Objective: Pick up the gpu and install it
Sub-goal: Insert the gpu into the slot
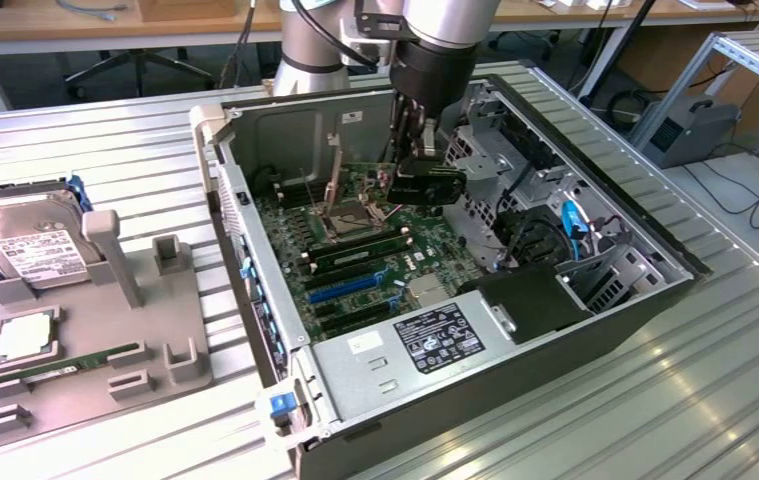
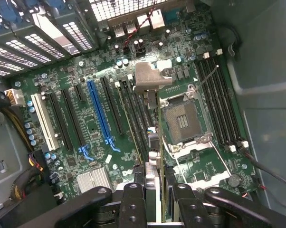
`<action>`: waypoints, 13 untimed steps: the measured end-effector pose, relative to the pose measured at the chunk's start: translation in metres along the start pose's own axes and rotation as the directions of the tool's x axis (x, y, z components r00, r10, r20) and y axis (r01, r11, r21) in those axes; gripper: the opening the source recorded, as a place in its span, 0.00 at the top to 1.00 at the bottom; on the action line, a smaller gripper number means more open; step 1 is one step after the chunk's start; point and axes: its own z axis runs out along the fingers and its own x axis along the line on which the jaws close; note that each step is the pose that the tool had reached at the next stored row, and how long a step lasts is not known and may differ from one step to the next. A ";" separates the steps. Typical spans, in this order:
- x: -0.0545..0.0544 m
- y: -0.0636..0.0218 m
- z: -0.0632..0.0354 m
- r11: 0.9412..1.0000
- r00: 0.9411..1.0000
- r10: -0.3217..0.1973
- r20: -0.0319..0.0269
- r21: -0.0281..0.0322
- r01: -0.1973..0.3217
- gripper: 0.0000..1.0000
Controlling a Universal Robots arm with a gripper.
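Observation:
My gripper reaches down into the open computer case and hangs above the motherboard. In the wrist view the gripper is shut on the gpu, a thin card seen edge-on between the two black fingers. The card's silver bracket points away from the fingers. The gpu hangs clear of the board, over the strip between the black expansion slots and the CPU socket. In the exterior view a bit of the gpu's black shroud shows beside the gripper.
A blue slot and a white slot lie further across the board. The drive cage stands close to the gripper. On the exterior view's left, a grey fixture holds a hard drive, a CPU and a RAM stick.

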 end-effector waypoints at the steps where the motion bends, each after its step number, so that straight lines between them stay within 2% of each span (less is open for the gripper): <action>1: 0.000 0.0000 0.0000 1.000 1.000 -0.004 0.000 0.000 0.004 0.73; 13: 0.000 0.0000 0.0000 0.999 0.999 -0.043 -0.001 -0.001 0.043 0.73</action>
